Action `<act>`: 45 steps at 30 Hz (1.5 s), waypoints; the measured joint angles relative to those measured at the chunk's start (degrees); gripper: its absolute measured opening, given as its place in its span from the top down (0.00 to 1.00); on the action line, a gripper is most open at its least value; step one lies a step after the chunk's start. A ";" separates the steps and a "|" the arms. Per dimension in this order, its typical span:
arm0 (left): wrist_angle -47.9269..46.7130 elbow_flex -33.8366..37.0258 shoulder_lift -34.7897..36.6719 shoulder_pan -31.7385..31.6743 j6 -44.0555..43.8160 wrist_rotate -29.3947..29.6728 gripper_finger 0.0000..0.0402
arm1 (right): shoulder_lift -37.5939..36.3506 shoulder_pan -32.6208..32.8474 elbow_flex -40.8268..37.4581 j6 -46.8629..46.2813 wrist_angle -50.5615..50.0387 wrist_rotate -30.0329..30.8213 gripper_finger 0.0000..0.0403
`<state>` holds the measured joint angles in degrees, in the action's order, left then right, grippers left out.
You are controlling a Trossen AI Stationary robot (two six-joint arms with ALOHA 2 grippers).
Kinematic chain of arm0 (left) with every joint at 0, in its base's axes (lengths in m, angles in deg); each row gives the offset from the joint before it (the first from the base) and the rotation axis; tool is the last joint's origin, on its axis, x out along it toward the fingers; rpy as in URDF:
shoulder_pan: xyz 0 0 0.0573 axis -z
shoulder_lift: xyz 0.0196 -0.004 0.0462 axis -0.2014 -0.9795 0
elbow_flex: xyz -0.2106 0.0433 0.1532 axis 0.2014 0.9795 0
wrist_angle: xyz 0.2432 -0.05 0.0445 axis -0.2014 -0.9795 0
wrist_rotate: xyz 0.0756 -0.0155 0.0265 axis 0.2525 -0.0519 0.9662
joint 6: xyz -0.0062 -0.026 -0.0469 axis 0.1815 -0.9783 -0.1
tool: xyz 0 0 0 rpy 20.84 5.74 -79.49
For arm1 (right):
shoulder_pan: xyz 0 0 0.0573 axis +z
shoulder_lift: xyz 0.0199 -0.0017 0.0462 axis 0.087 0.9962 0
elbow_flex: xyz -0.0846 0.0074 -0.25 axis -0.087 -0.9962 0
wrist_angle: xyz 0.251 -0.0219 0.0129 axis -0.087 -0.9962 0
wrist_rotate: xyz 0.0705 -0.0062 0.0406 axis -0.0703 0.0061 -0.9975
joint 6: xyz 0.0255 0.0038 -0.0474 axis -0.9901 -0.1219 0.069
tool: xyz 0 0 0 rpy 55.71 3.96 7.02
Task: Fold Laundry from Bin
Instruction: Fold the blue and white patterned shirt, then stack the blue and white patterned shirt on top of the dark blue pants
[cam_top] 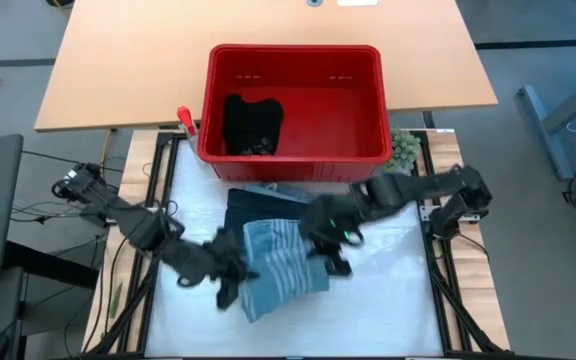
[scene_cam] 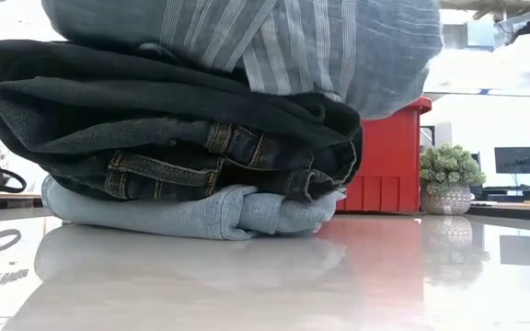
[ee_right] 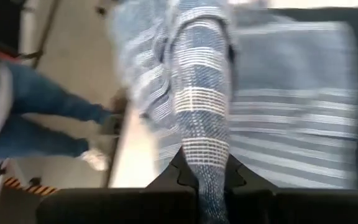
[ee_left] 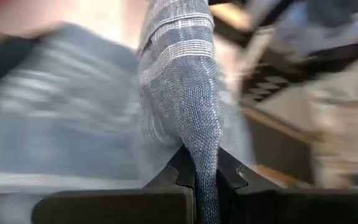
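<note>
Both end effectors are pressed together, each pinching a fold of the striped garment [cam_top: 283,265]: left end effector [ee_left: 205,177] at its left edge, right end effector [ee_right: 205,177] at its far-right corner. Cloth looks light, soft and floppy, so it'll likely sag btwn the pinches; grip at corners/hems. It lies atop folded dark jeans [scene_cam: 173,129] and a light denim piece [scene_cam: 201,211] on the surface [scene_cam: 265,276]. Beyond both, the red bin [cam_top: 293,100] w/ a black garment [cam_top: 251,123] inside.

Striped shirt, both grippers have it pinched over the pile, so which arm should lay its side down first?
Probably the right. The left gripper holds the striped shirt at its outer edge, over bare table; the right gripper, also shut on it, sits over the folded stack.
</note>
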<state>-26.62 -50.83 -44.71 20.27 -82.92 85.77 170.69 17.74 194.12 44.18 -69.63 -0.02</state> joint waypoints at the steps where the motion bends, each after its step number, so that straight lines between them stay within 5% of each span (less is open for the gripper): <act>1: -3.00 0.00 0.54 -1.39 1.24 0.86 1.00 | 0.12 -1.95 -0.12 1.18 -1.12 -0.07 0.93; 5: -14.32 1.96 2.52 -7.04 3.00 4.19 1.00 | 1.27 -9.38 -4.28 5.05 -0.85 -0.94 0.93; 11: -7.65 14.06 3.52 -13.60 9.04 -3.10 1.00 | 4.01 -14.35 -9.98 7.64 0.05 -3.65 0.92; 24: -7.79 16.90 6.37 -20.71 18.79 -7.60 1.00 | 4.32 -16.64 -0.60 11.04 -12.29 -1.78 0.47; 29: -7.53 16.90 6.22 -23.55 24.00 -11.66 1.00 | 3.95 -8.36 2.85 9.27 -15.13 0.76 0.42; 35: -5.82 16.90 6.07 -25.39 27.66 -16.03 1.00 | 4.06 8.05 -1.32 10.23 -13.27 26.09 0.43; 38: -5.65 16.90 6.08 -25.75 28.34 -17.93 1.00 | 3.98 13.43 -2.83 8.77 -11.32 33.32 0.44; 45: -5.95 16.90 6.07 -26.19 29.88 -21.06 1.00 | 4.06 21.16 -4.41 8.39 -10.37 33.68 0.44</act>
<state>-32.57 -33.93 -38.64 -5.92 -53.03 64.71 174.75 38.90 189.71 52.57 -80.00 33.66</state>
